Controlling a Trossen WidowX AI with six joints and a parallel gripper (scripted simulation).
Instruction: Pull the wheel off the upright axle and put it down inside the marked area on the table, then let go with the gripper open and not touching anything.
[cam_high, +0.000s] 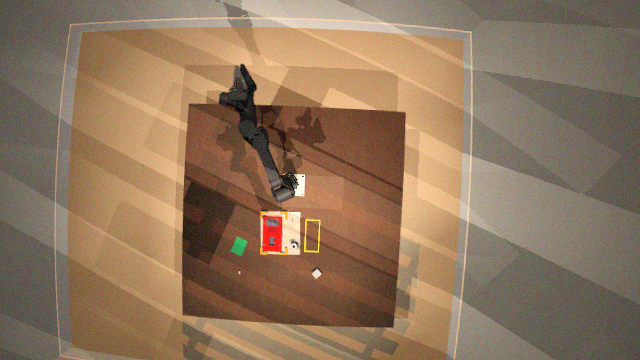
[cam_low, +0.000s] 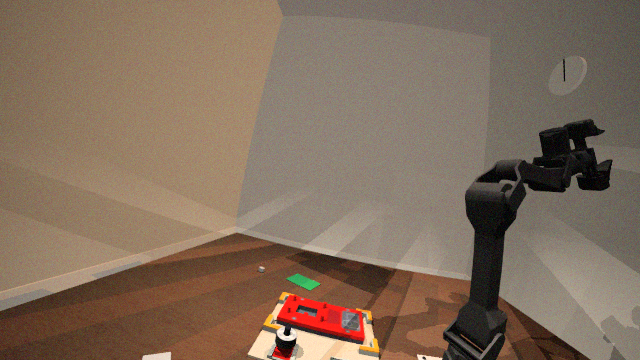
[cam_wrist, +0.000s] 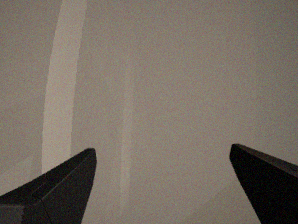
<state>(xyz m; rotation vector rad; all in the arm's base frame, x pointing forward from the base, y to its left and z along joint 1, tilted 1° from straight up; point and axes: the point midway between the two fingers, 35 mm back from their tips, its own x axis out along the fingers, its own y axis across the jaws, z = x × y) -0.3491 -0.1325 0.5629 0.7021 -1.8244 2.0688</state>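
The wheel (cam_high: 294, 245) (cam_low: 286, 340), black with a white upper face, sits around the upright axle (cam_low: 287, 329) on a small red base at the edge of the pale board (cam_high: 295, 230) (cam_low: 260, 348). The marked area is a yellow outline (cam_high: 305, 235) on the table, just right of the board in the top view; it is out of view in the exterior view. My gripper (cam_low: 604, 151) (cam_wrist: 165, 154) is open and empty, raised high and far from the wheel, facing a grey wall. The wheel is not in the wrist view.
A red panel (cam_high: 272, 245) (cam_low: 325, 316) lies on the board between orange corner pieces. A green card (cam_high: 239, 246) (cam_low: 303, 281), a small white piece (cam_high: 239, 272) (cam_low: 261, 269) and a white block (cam_high: 316, 273) lie around. A white plate (cam_high: 301, 185) is by the arm's base.
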